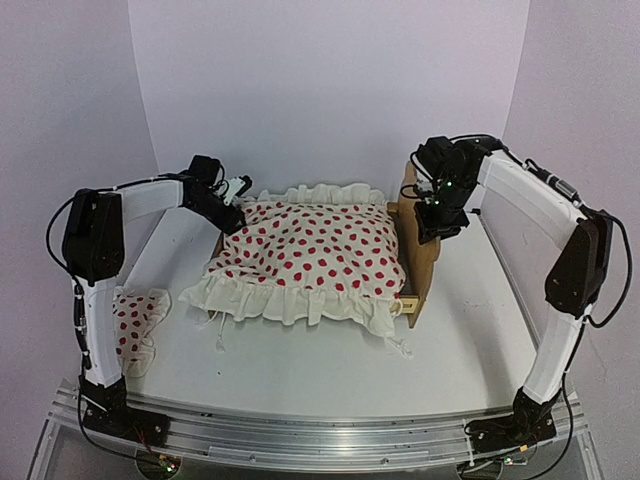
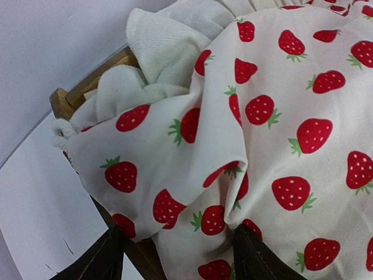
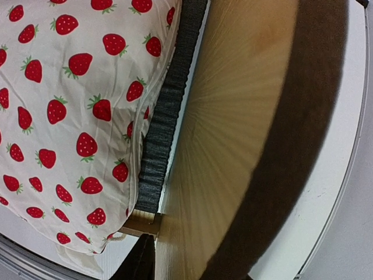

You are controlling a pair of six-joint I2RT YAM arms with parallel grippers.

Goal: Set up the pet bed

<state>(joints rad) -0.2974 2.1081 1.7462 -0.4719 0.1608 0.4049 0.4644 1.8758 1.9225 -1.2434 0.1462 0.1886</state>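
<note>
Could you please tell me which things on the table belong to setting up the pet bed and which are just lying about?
In the job: pet bed, its grey mattress pad, strawberry-print ruffled cover spread over it.
Also in the job: small red-print pillow, on the table beside the left arm, apart from the bed.
Lying about: nothing.

Matte white walls (image 1: 330, 90) curved around a flat white tabletop (image 1: 300, 385). A silver aluminium rail (image 1: 320, 436) ran along its near edge under soft, even light.

Strawberry-print ruffled cloth (image 1: 310, 255), small matching pillow (image 1: 140, 315) well apart, white table (image 1: 300, 375)
</note>
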